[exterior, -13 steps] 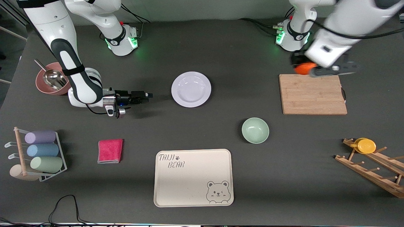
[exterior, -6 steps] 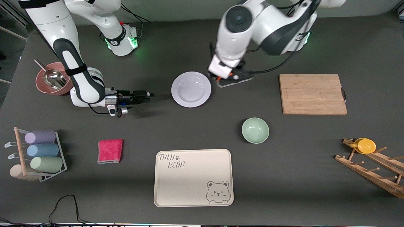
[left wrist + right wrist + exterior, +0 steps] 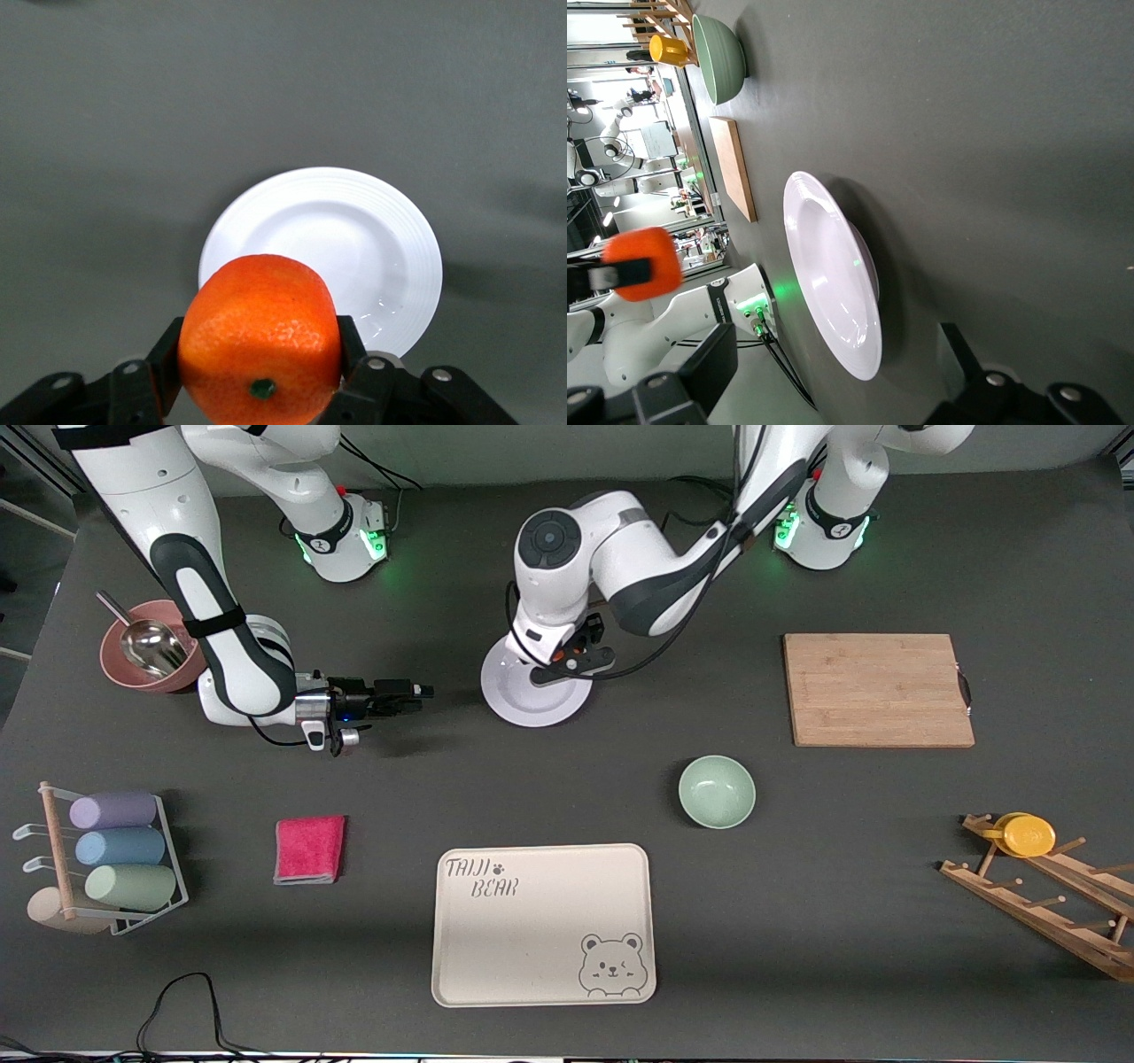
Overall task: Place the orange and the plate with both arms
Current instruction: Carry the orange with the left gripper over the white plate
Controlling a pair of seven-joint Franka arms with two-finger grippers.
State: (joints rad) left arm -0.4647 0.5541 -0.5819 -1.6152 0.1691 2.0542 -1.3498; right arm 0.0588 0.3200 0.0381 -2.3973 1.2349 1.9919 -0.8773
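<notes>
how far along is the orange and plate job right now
Done: the left hand has the orange picked up, shut on it. In hand: it holds the fruit in the air over the plate, which sits on the table. Left: releasing the orange and handling the plate. The right hand waits low beside the plate, toward the right arm's end, not touching it.

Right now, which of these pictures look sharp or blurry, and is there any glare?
Left wrist view: the dimpled orange fruit in the left tool is crisp. Right wrist view: the same fruit is a blurred blob. Front view: green base lights glow; the glossy white plate shows little glare.
</notes>
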